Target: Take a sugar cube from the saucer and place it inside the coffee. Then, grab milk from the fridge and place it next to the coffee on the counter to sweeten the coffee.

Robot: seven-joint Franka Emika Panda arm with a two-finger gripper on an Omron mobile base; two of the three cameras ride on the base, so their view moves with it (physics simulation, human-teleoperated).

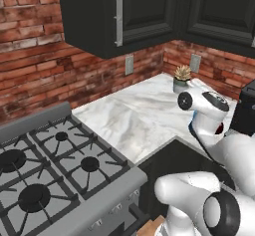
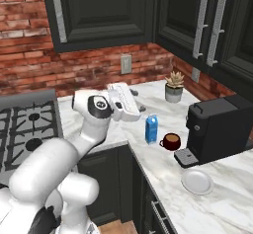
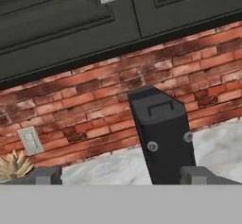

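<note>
The blue milk (image 2: 151, 129) carton stands upright on the marble counter (image 2: 159, 171), just left of the maroon coffee (image 2: 171, 141) cup. A white saucer (image 2: 197, 181) lies bare nearer the front, right of the cup. The sugar cube is out of view, and so is the fridge. My gripper (image 2: 138, 101) hovers open and empty above the counter, up and to the left of the milk, clear of it. In the hand view its fingertips (image 3: 47, 175) stand wide apart and point at the black coffee machine (image 3: 163, 138).
The coffee machine (image 2: 217, 127) stands right of the cup against the brick wall. A potted plant (image 2: 174, 87) sits in the back corner. A gas stove (image 1: 50, 165) lies left of the counter (image 1: 134, 110). Dark upper cabinets (image 2: 104, 11) hang overhead.
</note>
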